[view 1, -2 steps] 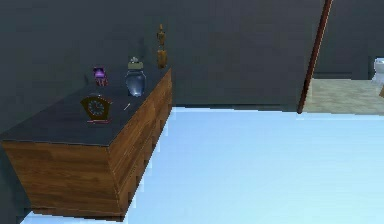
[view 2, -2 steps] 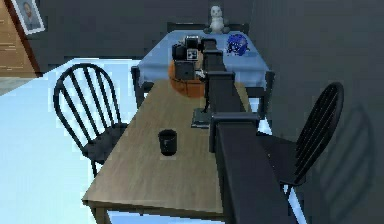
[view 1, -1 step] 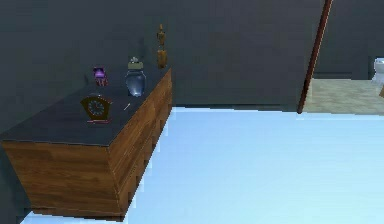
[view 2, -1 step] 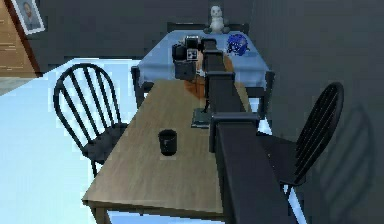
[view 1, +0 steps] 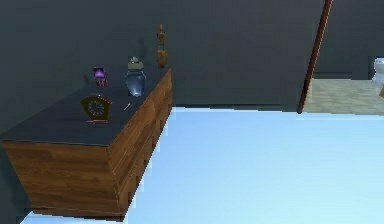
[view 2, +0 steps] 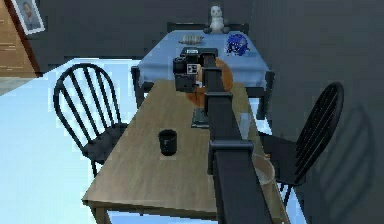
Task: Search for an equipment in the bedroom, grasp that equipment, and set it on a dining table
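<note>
Over the long brown wooden dining table [view 2: 140,165], gripper [view 2: 189,82] sits by an orange round ball-like thing [view 2: 225,74]. Grip and jaw state: cannot tell. Search and grasp look done; set-down probably left.

look ahead and you see a wooden dresser [view 1: 62,165] with a dark top. on it stand a small brown clock [view 1: 97,107], a purple thing [view 1: 99,74], a glass jar [view 1: 135,80] and a tall thin brown statue [view 1: 161,45] at the far end.

to the side, you see a black chair [view 2: 90,100] on the left and another chair [view 2: 315,125] on the right, with a black cup [view 2: 168,142] between them. farther off, a blue bowl [view 2: 238,44] sits on a blue cloth [view 2: 160,62], with a small white figure [view 2: 215,16] near it. a picture [view 2: 28,14] hangs on the wall.
</note>
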